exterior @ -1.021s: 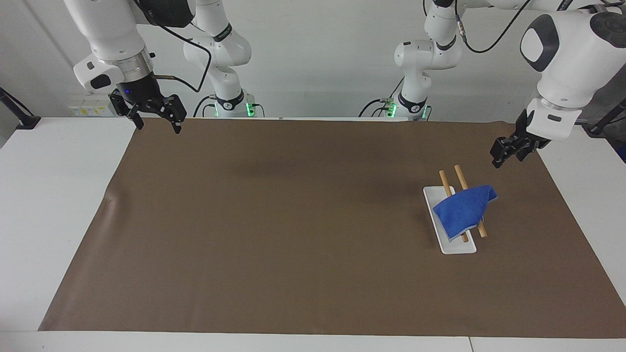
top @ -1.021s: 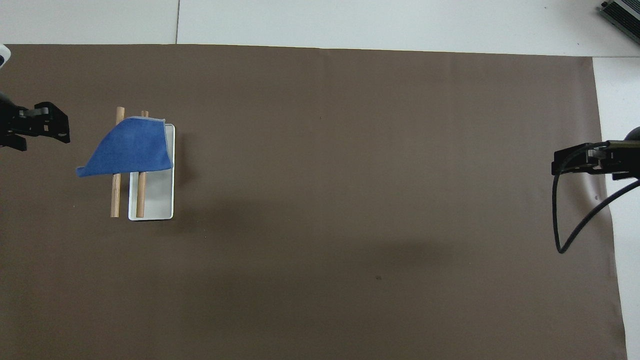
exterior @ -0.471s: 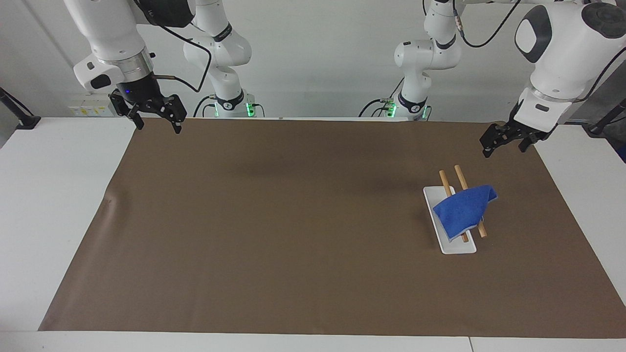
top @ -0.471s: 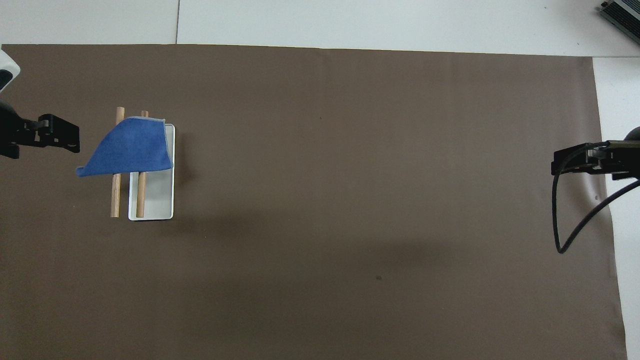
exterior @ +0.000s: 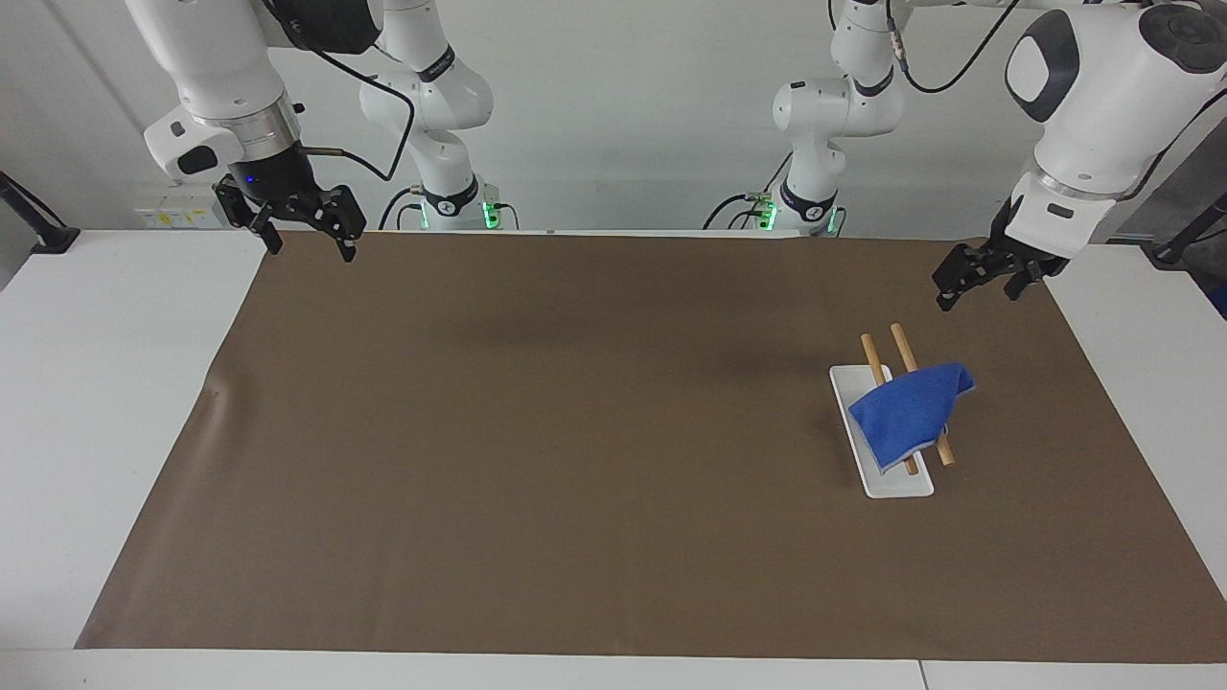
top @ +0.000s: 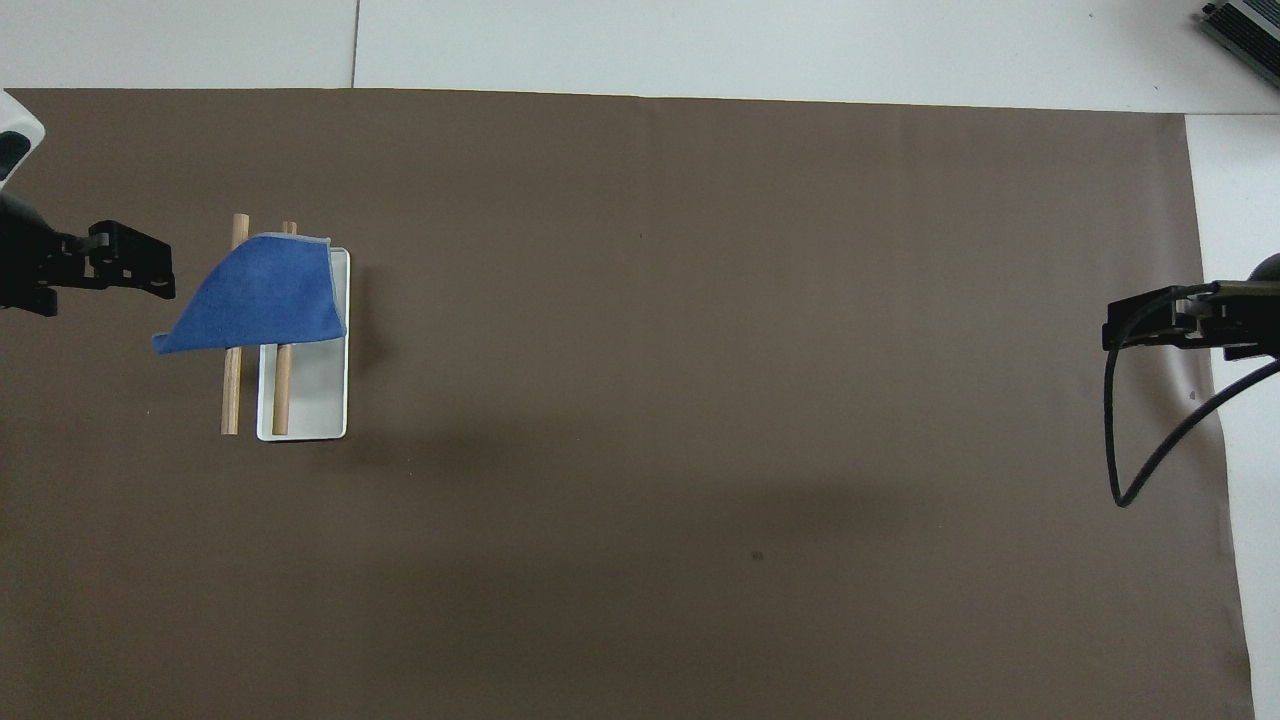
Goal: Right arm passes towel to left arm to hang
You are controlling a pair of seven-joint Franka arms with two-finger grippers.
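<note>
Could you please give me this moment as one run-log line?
towel: draped on rack rods | left gripper: open, empty, over mat | right gripper: open, waiting at its end

Both arms are glossy white and jointed. The right arm [exterior: 216,72] carries a large black elbow shell, a silver wrist ring, a small blue light and a looping black cable. The left arm [exterior: 1093,86] shows dark grey oval caps, a silver ring and black cabling. Each black end effector looks angular; both bases glow green.
</note>
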